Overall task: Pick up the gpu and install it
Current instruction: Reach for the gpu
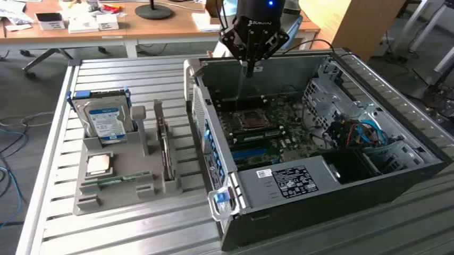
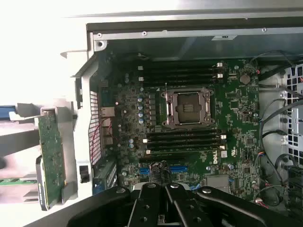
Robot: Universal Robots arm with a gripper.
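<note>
Tool (image 1: 248,65) shut and empty over the open case (image 1: 319,212)

My closed tool hangs above the motherboard (image 1: 277,127). If I lowered it here, its fingers could strike the board. The gpu (image 1: 165,146) stands on edge in the grey holder (image 1: 120,178) on the worktop (image 1: 106,234), well apart, to the exterior view's left of the case.

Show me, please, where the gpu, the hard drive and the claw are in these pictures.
gpu (image 1: 165,146), exterior view, top edge of the upright card.
hard drive (image 1: 106,123), exterior view, its blue label.
claw (image 1: 248,68), exterior view, between its shut fingertips.
</note>
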